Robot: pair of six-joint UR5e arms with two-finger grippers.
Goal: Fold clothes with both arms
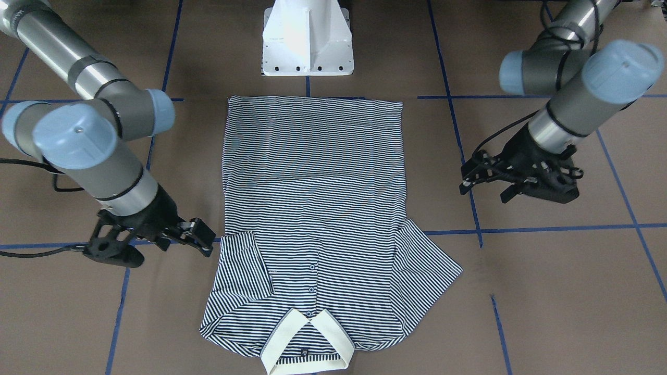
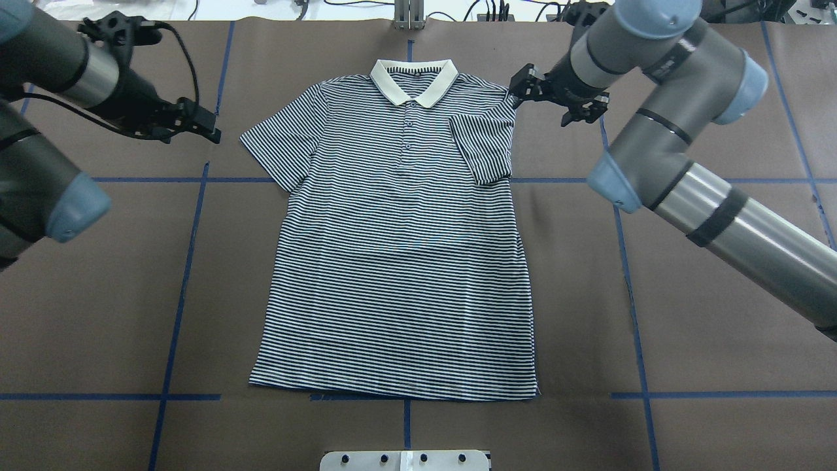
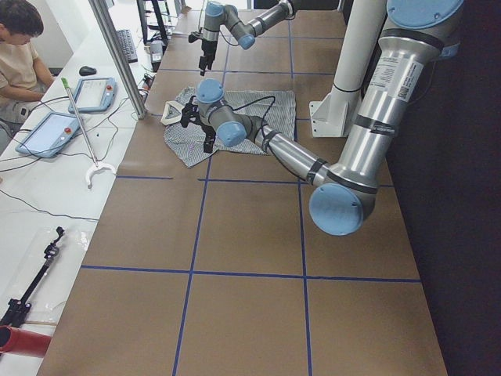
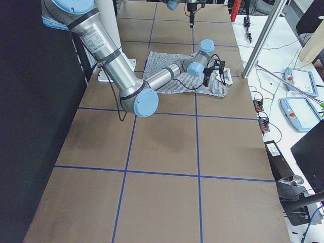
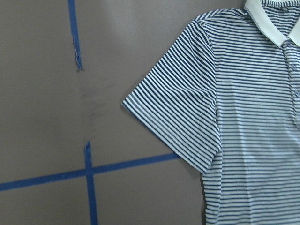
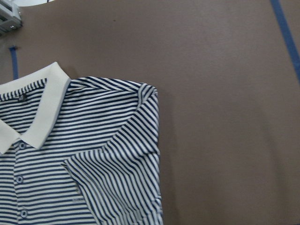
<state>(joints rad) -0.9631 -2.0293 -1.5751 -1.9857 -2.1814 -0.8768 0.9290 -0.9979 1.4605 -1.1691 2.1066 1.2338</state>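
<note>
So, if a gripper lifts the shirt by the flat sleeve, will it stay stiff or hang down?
Probably floppy: the shirt lies flat as thin cloth, and its other sleeve already lies folded over the chest. It looks light, so lifting the flat sleeve may drag the body along. The collar seems a little firmer.

Our brown desk and the lab around it

We see a wide desk (image 2: 719, 425) under matte brown sheeting, marked into large squares by blue tape lines (image 2: 189, 261), with a white pedestal base (image 1: 307, 41) at one long edge. Past the opposite edge runs a white side desk (image 3: 47, 204) with two blue-framed tablets (image 3: 94, 92), a keyboard (image 3: 125, 45) and loose cables, and an aluminium post (image 3: 117, 55) rises between them. A person (image 3: 19, 55) sits there. A black backdrop (image 3: 470, 235) closes the pedestal side.
</note>
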